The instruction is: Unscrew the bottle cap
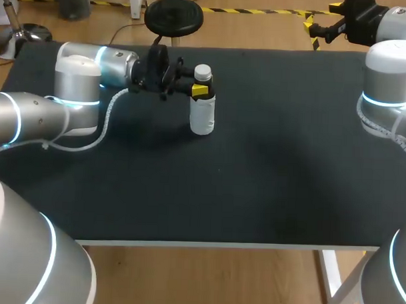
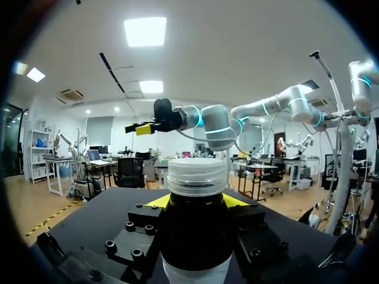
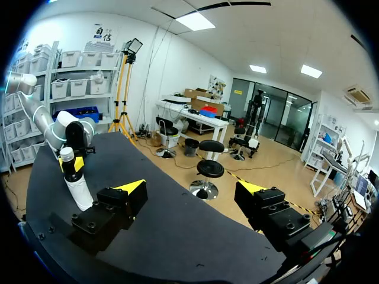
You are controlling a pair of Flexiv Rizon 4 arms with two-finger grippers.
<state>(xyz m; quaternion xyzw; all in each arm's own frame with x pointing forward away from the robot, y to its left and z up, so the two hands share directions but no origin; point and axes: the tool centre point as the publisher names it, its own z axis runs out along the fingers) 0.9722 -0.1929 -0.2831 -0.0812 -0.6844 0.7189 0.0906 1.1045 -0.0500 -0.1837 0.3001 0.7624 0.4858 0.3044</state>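
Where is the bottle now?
In the head view, the bottle stands toward the far edge of the table, left of middle, neck in the left claw.

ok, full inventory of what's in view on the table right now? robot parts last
bottle: 1, dark upper part with a white lower part, upright on the far left-centre of the table
cap: 1, whitish, still on the bottle's top
table: 1, black top, under everything
left arm: 1, silver-white, comes in from the left, reaching to the bottle
right arm: 1, silver-white, at the far right edge
left claw: 1, black with yellow tips, shut on the bottle just below the cap
right claw: 1, black with yellow tips, open, empty, held off the table's far right corner, well clear of the bottle
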